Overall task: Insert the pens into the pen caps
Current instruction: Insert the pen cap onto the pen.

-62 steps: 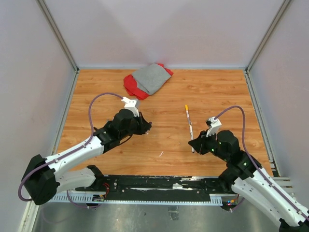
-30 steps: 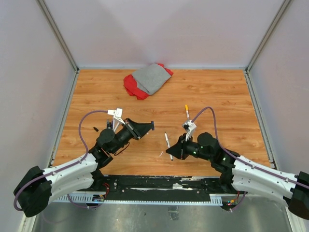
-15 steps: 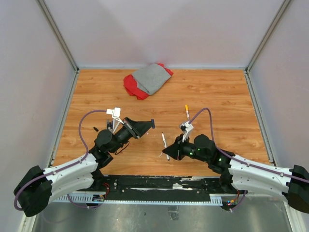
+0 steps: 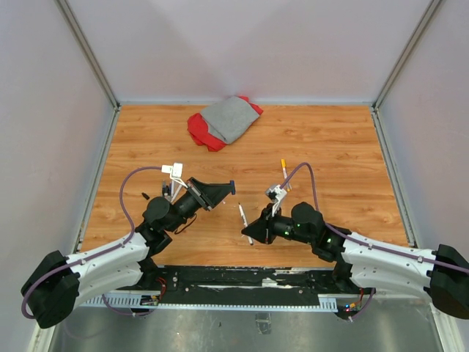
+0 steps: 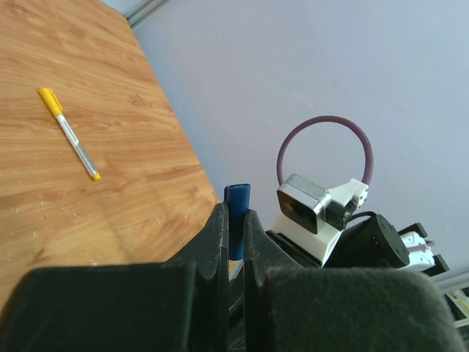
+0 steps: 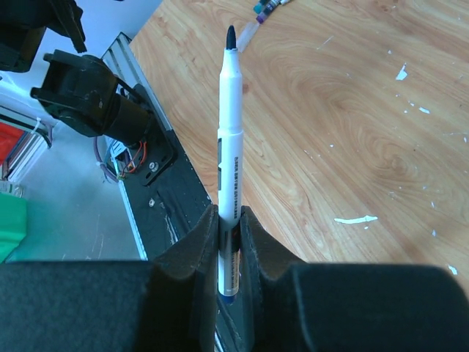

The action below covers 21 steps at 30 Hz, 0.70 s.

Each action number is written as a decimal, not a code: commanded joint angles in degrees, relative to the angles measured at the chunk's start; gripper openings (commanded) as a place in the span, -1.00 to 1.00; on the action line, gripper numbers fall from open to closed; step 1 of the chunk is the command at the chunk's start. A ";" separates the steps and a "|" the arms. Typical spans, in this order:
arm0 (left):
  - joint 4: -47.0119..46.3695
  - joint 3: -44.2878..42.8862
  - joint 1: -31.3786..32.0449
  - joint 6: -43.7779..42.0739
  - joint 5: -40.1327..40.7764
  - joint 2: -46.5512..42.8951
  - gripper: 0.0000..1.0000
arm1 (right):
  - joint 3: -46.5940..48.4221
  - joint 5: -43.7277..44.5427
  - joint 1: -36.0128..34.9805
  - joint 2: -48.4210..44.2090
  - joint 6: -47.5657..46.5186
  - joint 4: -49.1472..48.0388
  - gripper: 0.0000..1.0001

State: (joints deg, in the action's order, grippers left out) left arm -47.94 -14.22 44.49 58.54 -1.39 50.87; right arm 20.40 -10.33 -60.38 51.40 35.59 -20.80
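Your left jaws pinch a blue cap [image 5: 237, 204] and your right jaws pinch an uncapped pen [image 6: 230, 132], both held over the worktop [image 4: 330, 147].

The left jaws are closed almost together on the cap. Its top pokes out past the tips, and the lower part shows in front of them. The right jaws are clamped on the pen's lower barrel, dark tip pointing away from the wrist, with the rear end sticking out on the near side of the fingers. From above, the pen [image 4: 242, 216] angles up toward the cap [image 4: 231, 183], the two near each other but apart. A yellow-ended pen [image 5: 69, 134] lies flat beyond your right arm, partly crossed by its cable. The items at the top edge of the right wrist view are cut off and can't be told apart.
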 commanded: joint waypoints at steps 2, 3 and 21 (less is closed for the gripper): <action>-2.73 0.59 0.42 -0.40 -0.73 0.03 -0.99 | 2.28 -1.58 -1.49 -0.23 -1.50 -3.76 -0.99; -2.75 0.65 0.42 -0.44 -0.87 0.09 -0.99 | 2.48 -1.25 -1.50 -0.16 -1.35 -3.93 -0.99; -4.79 1.40 0.51 -0.20 -1.84 1.33 -0.99 | 4.29 -0.14 -1.47 2.33 -0.01 -5.48 -0.99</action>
State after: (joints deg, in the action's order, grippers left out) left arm -49.60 -13.50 44.49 58.57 -2.70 52.03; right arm 22.98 -10.94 -60.38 53.78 35.57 -23.86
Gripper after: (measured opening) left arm 0.049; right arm 0.138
